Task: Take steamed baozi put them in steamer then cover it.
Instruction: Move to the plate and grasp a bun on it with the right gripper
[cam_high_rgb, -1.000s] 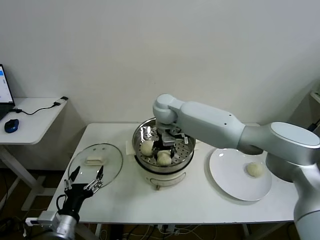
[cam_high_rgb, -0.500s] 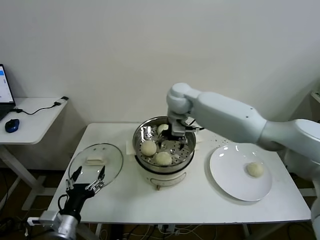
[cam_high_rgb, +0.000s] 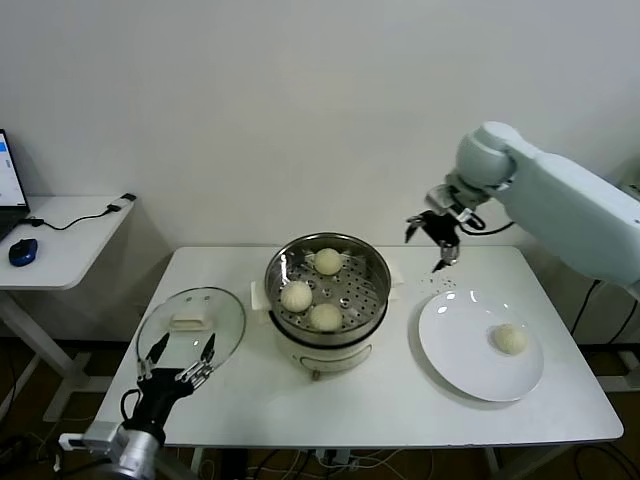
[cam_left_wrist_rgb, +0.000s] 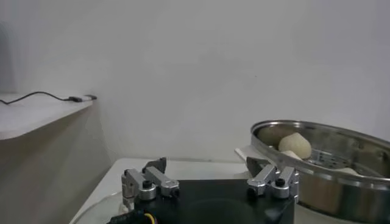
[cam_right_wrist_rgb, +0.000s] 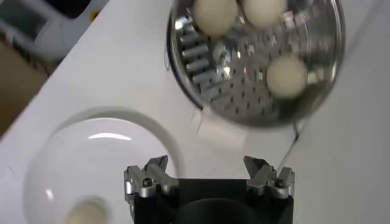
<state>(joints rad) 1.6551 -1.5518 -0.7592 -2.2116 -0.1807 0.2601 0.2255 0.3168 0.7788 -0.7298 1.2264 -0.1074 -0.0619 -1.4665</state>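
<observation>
I have 3 buns (cam_high_rgb: 311, 291) in the steamer (cam_high_rgb: 372, 312); my right gripper (cam_high_rgb: 436, 232) hangs wide and empty above the plate (cam_high_rgb: 455, 350) for bun (cam_high_rgb: 509, 339) 4. Left gripper (cam_high_rgb: 180, 362) waits wide by the lid (cam_high_rgb: 190, 320).

Looks like a lab or office room w/ a mock kitchen setup, not a real kitchen. Plain white wall, no cabinets/sink/stove. White table (cam_high_rgb: 400, 400) on thin metal legs, cables bundled under it near the floor. Side desk (cam_high_rgb: 60, 235) at left w/ laptop edge (cam_high_rgb: 8, 185), computer mouse (cam_high_rgb: 22, 250) and a loose black cable (cam_high_rgb: 85, 215). Cooking gear is only an electric steamer (cam_high_rgb: 327, 310), a glass cover (cam_high_rgb: 190, 322) and a white plate (cam_high_rgb: 460, 360), laid out on the table.
</observation>
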